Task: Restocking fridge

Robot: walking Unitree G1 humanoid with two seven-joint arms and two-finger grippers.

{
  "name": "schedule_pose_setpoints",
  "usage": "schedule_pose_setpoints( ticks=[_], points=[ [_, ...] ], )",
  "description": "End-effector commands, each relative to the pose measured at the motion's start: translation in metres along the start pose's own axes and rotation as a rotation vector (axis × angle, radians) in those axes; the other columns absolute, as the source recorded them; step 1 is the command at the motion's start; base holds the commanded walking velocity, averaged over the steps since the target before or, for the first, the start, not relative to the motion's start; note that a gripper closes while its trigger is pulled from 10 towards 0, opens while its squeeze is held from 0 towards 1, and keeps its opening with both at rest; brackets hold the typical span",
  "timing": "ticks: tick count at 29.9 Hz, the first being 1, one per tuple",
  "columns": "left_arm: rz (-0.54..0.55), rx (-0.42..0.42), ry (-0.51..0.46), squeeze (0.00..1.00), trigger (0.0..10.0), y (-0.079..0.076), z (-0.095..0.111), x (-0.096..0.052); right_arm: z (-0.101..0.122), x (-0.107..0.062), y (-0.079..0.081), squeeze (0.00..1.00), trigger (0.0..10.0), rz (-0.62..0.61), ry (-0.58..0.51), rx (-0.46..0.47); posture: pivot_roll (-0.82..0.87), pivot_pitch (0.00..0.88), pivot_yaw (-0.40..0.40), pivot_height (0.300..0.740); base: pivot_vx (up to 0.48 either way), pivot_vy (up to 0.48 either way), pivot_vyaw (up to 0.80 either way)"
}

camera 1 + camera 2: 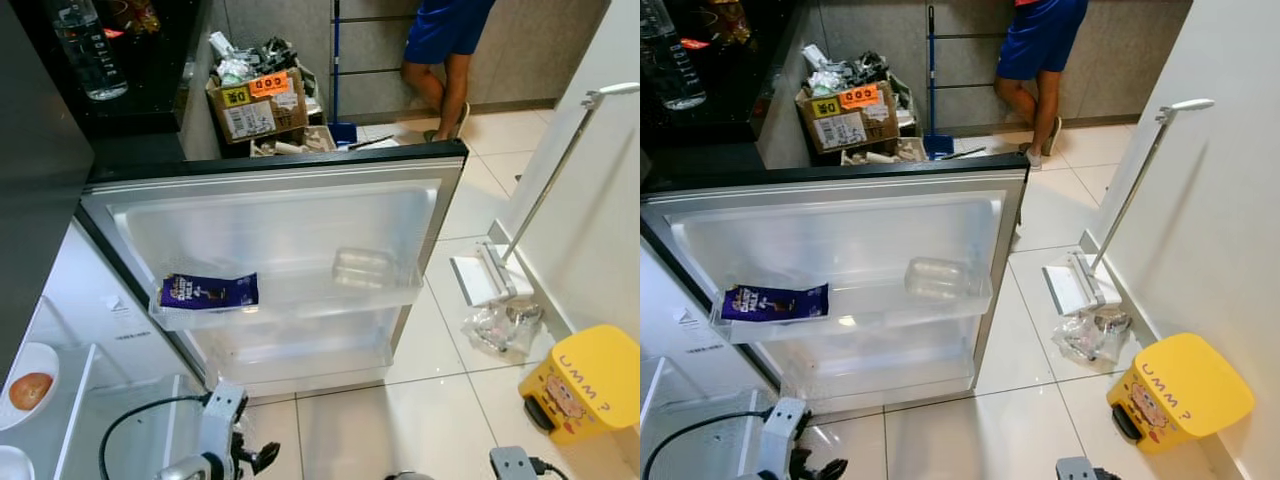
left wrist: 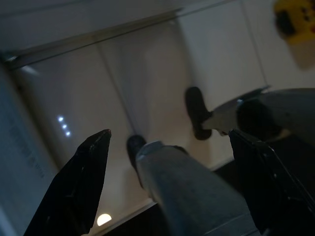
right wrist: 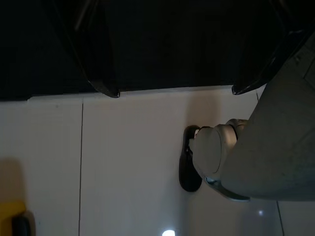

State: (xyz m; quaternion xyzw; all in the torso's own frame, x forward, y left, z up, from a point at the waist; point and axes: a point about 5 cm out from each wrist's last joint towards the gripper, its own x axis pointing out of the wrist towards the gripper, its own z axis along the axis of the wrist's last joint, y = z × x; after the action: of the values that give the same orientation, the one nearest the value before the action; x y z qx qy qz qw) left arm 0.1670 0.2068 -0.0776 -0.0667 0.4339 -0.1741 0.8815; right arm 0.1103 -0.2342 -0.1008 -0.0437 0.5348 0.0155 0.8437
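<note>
Standing at the open fridge door point(image 1: 300, 200) with both grippers, left gripper point(image 2: 167, 172) and right gripper point(image 3: 172, 88), released and empty, only a purple packet point(image 1: 210, 292) and clear tub point(image 1: 364, 267) on the door shelf, most restocking apparently left.

Head eyes overlook fridge door point(image 1: 270, 230); wrist cameras face floor point(image 3: 123, 172)

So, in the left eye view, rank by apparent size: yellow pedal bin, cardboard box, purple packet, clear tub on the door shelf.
1. yellow pedal bin
2. cardboard box
3. purple packet
4. clear tub

The box stands farther away, so its rank is unsure.
</note>
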Motion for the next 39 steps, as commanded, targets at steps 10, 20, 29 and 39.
schedule_pose_setpoints(
  ticks=[10, 20, 29, 39],
  points=[
    [0.05, -0.045, 0.123, 0.0, 10.0, -0.005, -0.038, -0.007, 0.0, -0.001, -0.002, 0.0, 10.0, -0.004, -0.009, 0.001, -0.06, 0.041, -0.006, 0.74, 0.0, 0.0, 0.71],
    [0.032, -0.03, 0.065, 0.0, 10.0, -0.006, -0.023, -0.002, -0.004, -0.002, -0.006, 0.0, 10.0, -0.035, 0.006, 0.008, -0.06, 0.051, -0.007, 0.74, 0.0, 0.0, 0.34],
    [0.011, -0.008, 0.056, 0.0, 10.0, -0.009, -0.016, 0.002, -0.004, -0.002, -0.006, 0.0, 10.0, -0.025, 0.009, -0.023, -0.07, 0.052, -0.006, 0.74, 0.0, 0.0, 0.39],
    [0.03, -0.022, 0.038, 0.0, 10.0, -0.009, -0.013, 0.003, -0.005, -0.002, -0.006, 0.0, 10.0, -0.026, 0.011, -0.018, -0.06, 0.054, -0.011, 0.74, 0.0, 0.0, 0.68]
  ],
)
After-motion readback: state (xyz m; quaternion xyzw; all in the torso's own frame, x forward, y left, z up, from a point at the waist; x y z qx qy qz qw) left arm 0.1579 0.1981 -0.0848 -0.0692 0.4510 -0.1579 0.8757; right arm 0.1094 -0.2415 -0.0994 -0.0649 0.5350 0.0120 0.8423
